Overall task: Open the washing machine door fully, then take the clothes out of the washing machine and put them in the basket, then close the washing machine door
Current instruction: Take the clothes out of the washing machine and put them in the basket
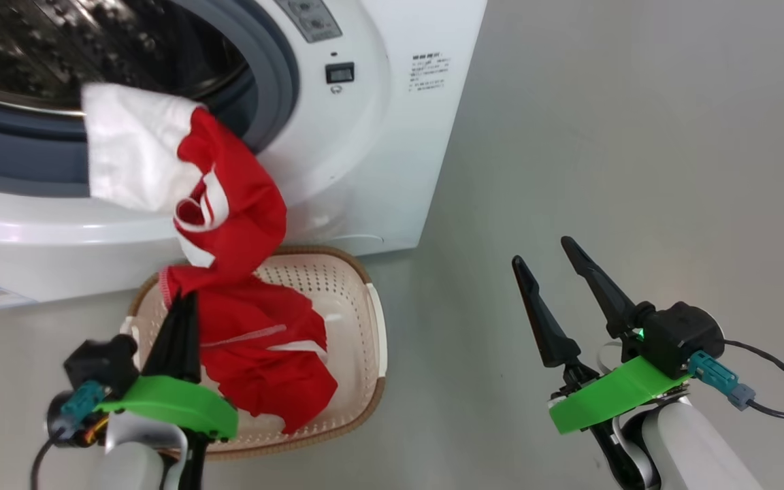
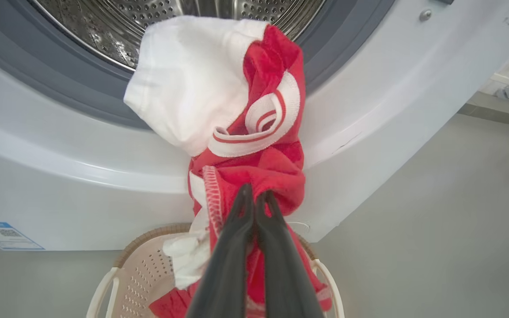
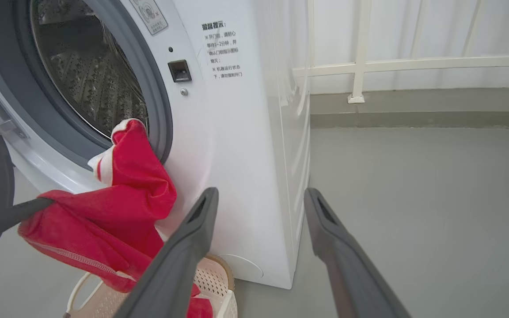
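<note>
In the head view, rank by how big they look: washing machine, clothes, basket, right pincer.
1. washing machine, cut off by the frame, still largest.
2. clothes and basket: about alike, clothes hiding part of the basket, so unranked.
3. right pincer, smallest, though nearer the camera.

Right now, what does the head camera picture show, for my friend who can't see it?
The left claw is shut on red and white clothes stretching from the washing machine opening down into the basket. The right claw hangs open and empty.
</note>
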